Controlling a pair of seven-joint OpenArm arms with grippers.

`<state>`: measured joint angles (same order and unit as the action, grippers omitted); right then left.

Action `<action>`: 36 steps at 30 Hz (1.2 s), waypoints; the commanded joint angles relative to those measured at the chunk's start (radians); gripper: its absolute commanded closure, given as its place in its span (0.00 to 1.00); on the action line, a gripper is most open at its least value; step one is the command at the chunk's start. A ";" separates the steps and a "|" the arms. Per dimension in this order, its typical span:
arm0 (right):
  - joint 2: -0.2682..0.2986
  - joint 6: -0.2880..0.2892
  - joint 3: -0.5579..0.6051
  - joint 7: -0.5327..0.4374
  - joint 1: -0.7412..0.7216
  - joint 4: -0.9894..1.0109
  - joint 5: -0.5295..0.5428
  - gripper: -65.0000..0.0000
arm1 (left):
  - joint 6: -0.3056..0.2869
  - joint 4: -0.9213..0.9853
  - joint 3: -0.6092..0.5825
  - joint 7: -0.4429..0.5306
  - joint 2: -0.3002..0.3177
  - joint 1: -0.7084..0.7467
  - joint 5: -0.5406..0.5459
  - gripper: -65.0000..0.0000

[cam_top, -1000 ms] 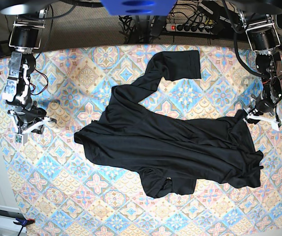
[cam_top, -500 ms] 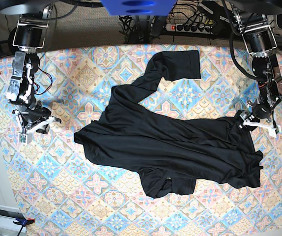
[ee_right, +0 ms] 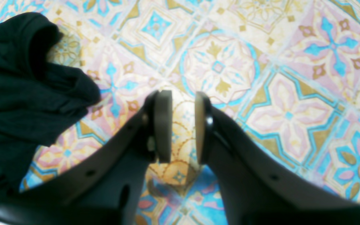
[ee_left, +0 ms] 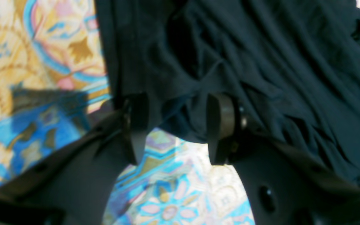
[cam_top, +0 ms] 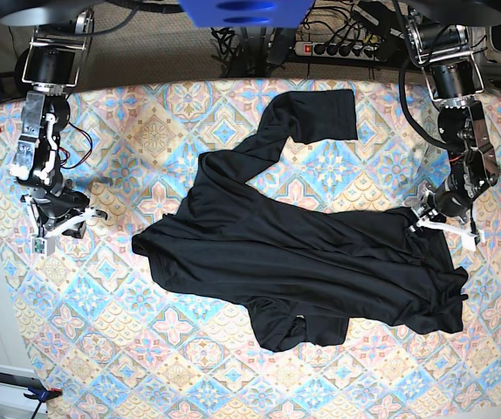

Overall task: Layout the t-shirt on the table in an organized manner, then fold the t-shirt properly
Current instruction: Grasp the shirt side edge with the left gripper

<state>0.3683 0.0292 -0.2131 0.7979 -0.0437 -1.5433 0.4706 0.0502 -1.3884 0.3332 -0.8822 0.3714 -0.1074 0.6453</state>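
Black fabric of the t-shirt (ee_left: 261, 62) lay between the spread fingers of the left gripper (ee_left: 175, 128), not pinched. Right wrist view: right gripper (ee_right: 183, 128) stood slightly parted, empty, over the table (ee_right: 292, 109). Base view: shirt's long axis ran left-right, one sleeve pointing far-side; no writing legible.

Beyond my bench's far edge: a power strip (cam_top: 342, 48) with black cables (cam_top: 242, 42); a white box (cam_top: 10, 384) at lower left.
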 commanded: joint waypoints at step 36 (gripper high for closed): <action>0.018 0.002 -0.013 -0.019 -0.018 -0.016 0.003 0.81 | -0.005 0.111 0.048 0.018 0.016 -0.013 0.009 0.56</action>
<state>0.3683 0.0315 -0.2188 0.7979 -0.0441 -1.5433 0.4721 0.0490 -1.2629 0.3786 -0.8722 0.3733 -0.1036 0.6506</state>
